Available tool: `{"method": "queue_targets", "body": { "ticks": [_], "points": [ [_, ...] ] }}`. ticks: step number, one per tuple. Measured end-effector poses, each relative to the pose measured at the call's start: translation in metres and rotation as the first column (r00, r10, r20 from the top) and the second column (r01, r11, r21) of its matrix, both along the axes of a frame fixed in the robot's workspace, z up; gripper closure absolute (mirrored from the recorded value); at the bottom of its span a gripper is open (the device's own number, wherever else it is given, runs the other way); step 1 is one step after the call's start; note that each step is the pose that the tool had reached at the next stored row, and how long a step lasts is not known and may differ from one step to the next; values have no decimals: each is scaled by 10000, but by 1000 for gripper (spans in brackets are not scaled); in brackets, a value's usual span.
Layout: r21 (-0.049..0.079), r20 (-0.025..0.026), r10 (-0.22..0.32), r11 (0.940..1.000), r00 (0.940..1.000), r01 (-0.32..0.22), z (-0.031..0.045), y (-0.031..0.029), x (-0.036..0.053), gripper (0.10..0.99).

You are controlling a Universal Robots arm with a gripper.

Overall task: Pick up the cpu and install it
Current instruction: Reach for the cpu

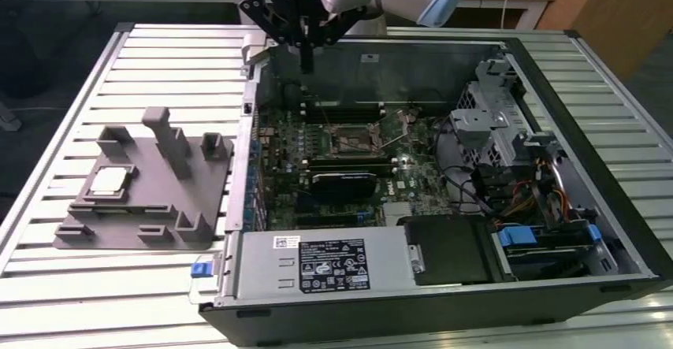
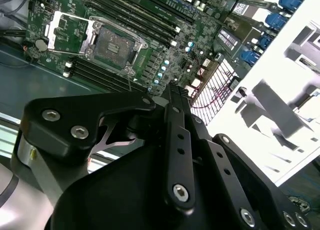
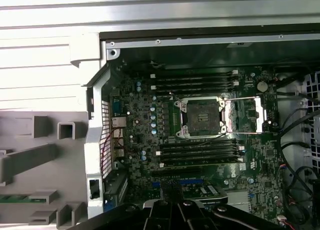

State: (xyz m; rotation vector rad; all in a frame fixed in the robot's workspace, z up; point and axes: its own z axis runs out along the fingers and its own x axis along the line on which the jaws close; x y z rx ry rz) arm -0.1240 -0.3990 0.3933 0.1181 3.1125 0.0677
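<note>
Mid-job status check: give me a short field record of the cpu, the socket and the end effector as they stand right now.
cpu: lying flat on the grey fixture, outside the computer case, at the exterior view's left
end effector: shut, holding nothing, above the far edge of the case, well apart from the cpu
socket: empty, on the motherboard inside the case
load plate: swung open beside the socket
task status: cpu not yet picked up
</note>
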Motion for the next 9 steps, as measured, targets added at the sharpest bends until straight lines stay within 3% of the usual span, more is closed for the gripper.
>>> {"method": "queue_targets", "body": {
  "ticks": [9],
  "points": [
    [0,0,0,10000,10000,0,0,0,-90,980]
  ]
}}
